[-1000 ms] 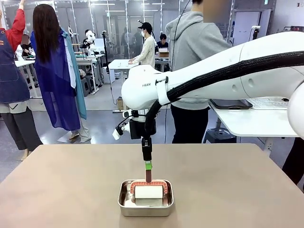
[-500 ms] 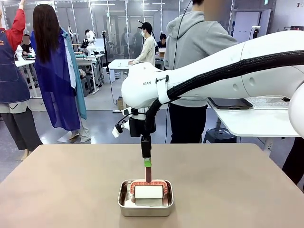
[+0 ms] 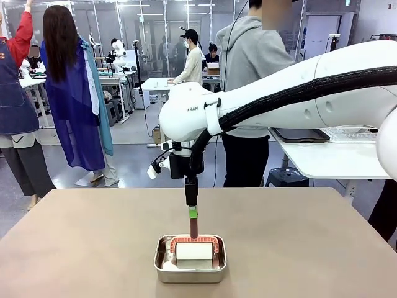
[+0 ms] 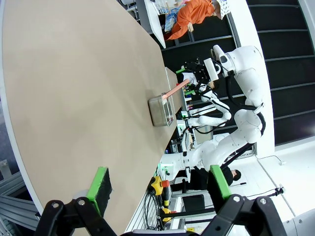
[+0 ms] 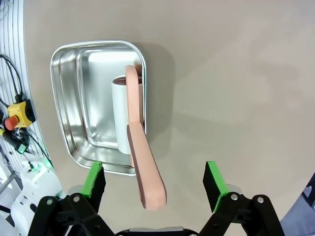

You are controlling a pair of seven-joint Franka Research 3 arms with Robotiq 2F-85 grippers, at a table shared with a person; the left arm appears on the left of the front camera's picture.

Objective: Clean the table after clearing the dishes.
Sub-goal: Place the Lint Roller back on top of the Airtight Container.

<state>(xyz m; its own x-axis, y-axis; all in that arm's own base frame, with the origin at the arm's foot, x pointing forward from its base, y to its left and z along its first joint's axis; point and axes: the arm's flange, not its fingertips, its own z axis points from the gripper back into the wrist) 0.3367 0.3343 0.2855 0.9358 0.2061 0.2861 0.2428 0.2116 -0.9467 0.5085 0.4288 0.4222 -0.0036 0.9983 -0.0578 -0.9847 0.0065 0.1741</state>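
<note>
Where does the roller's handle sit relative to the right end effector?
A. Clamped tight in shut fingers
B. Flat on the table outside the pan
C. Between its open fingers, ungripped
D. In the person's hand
C: in the right wrist view the handle rises from the pan into the gap of the right end effector, whose green pads stand wide apart, clear of it on both sides.

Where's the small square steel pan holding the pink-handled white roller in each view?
Front: small square steel pan at bottom centre, under the right gripper.
Left wrist: mid-frame, seen side-on, at the far edge of the taupe table.
Right wrist: upper left.
Shared landmark: pink-handled white roller, handle sticking up out of the pan.
</note>
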